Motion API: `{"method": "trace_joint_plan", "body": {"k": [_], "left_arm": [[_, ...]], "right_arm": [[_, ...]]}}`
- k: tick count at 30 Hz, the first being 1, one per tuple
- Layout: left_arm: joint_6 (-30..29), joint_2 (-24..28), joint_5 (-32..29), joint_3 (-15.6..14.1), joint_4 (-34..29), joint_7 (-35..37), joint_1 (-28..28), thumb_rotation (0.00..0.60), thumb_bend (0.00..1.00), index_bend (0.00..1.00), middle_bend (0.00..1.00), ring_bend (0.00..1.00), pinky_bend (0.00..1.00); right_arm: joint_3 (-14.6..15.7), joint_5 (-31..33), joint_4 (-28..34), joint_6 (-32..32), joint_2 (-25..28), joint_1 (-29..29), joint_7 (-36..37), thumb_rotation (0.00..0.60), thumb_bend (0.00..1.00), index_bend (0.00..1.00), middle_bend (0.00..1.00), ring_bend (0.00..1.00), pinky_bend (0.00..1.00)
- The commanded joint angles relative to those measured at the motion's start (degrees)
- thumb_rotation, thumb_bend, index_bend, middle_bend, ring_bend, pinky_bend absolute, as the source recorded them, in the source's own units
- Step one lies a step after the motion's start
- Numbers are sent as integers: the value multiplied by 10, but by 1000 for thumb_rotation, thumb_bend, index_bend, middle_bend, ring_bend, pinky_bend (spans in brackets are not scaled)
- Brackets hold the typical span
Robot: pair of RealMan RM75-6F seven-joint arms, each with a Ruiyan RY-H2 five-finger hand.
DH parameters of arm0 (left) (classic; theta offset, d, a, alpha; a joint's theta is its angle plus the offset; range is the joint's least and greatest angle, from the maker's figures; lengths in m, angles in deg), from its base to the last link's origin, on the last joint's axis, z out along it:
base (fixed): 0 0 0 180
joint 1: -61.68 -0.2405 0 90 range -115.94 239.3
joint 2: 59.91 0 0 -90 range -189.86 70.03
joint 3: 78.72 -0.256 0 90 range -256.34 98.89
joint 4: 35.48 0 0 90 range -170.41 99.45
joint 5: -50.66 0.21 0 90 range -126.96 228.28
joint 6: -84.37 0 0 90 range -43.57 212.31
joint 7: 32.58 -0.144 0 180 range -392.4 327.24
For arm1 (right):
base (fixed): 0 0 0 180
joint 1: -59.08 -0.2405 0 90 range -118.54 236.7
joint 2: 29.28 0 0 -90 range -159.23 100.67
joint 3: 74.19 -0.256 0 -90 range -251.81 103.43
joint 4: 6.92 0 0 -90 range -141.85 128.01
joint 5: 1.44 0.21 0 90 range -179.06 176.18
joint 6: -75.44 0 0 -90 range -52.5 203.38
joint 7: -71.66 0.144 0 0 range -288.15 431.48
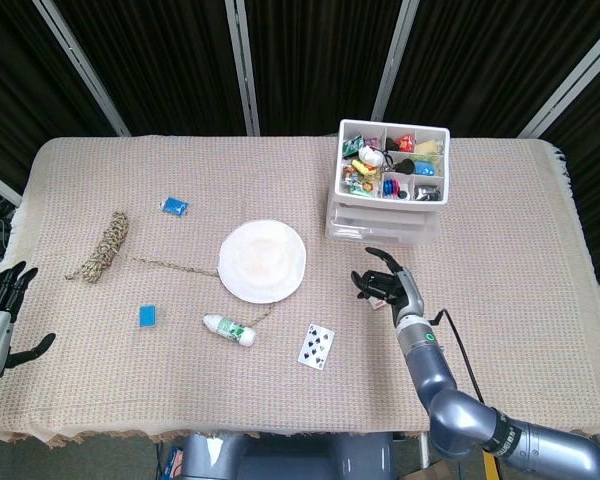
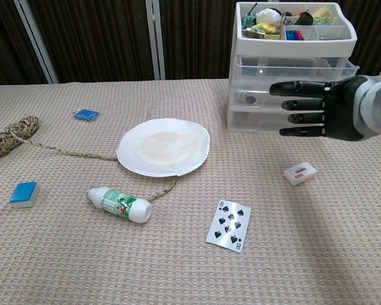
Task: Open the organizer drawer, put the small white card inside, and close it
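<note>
now right hand [image 2: 324, 117] fingers [image 2: 291, 101] spread, empty; small white card [image 2: 300, 173] on cloth below them.

head: high, looking down | chest: low, near, level | shared: organizer [image 1: 387, 190] [image 2: 291, 67]

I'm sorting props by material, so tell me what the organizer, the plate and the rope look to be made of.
Organizer: drawers of clear, glossy plastic, since the contents show through; the top tray is opaque white, likely plastic.
Plate: looks like matte white paper or thin pulp; the rim is thin, the centre faintly stained.
Rope: coarse tan twisted fibre, probably jute or hemp, with a fuzzy, dull surface.
</note>
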Motion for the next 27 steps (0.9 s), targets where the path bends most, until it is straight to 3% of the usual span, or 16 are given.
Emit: {"method": "trace_joint_plan", "body": {"k": [1,7,15,23,27], "left_arm": [[-3,-2,3,0,2,-3,-1,600,257,12,0,0,0],[-7,-3,7,-1,4,-4,-1,600,257,12,0,0,0],[-7,-5,13,-1,10,-9,1,600,259,12,0,0,0],[-35,-16,31,4,32,-16,-1,600,258,12,0,0,0],[-48,-23,37,8,44,-11,-2,600,259,12,0,0,0]], "right_arm": [[33,-74,54,-46,35,16,-48,600,226,196,725,716,531],[58,-82,68,-65,96,-8,-161,600,227,184,721,717,531],[115,-101,9,-125,130,-61,-344,600,226,168,721,717,531],[152,-131,-37,-164,105,-81,-411,600,226,160,721,717,531],[155,-133,-47,-174,88,-81,-413,600,226,160,721,717,531]]}}
